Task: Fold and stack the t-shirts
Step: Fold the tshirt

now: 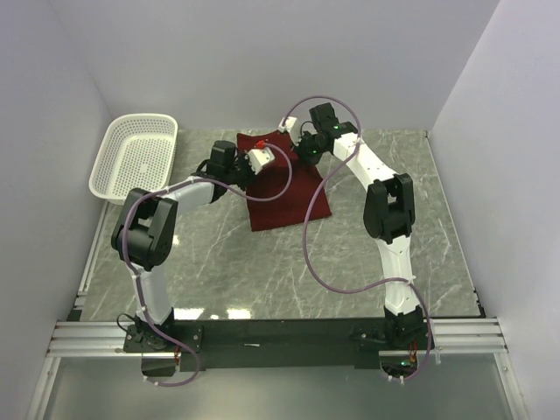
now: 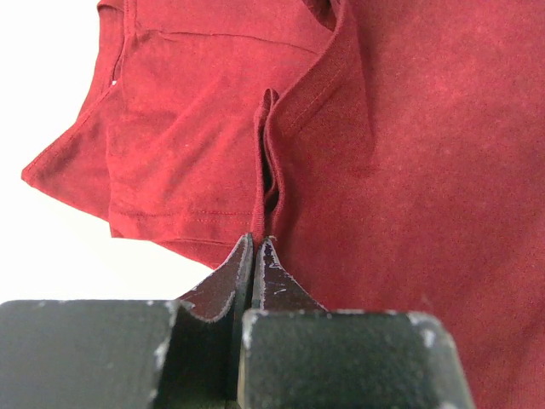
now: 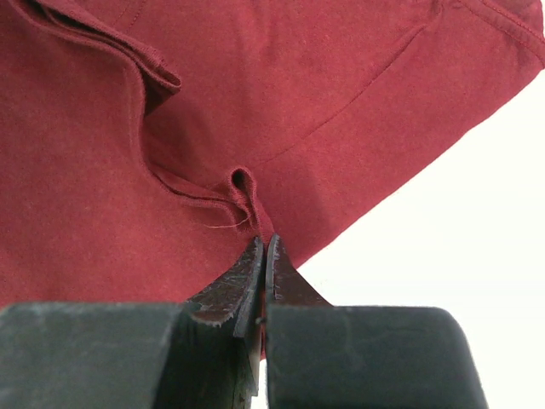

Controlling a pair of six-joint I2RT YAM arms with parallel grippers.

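Observation:
The maroon t-shirt [image 1: 293, 197] lies in the middle of the marble table, bunched into a narrow shape, its far end by both grippers. My left gripper [image 1: 262, 150] is shut on a pinched ridge of the cloth; in the left wrist view the t-shirt [image 2: 409, 170] fills most of the frame and the fold runs into the closed gripper [image 2: 260, 244]. My right gripper [image 1: 284, 129] is shut on a small pucker at a hem; the right wrist view shows the t-shirt [image 3: 255, 85] rising from the closed gripper [image 3: 265, 247]. The two grippers are close together.
A white perforated basket [image 1: 136, 157] stands at the back left, partly over the table's left edge. White walls close in the left, back and right sides. A purple cable [image 1: 308, 227] loops over the shirt's right side.

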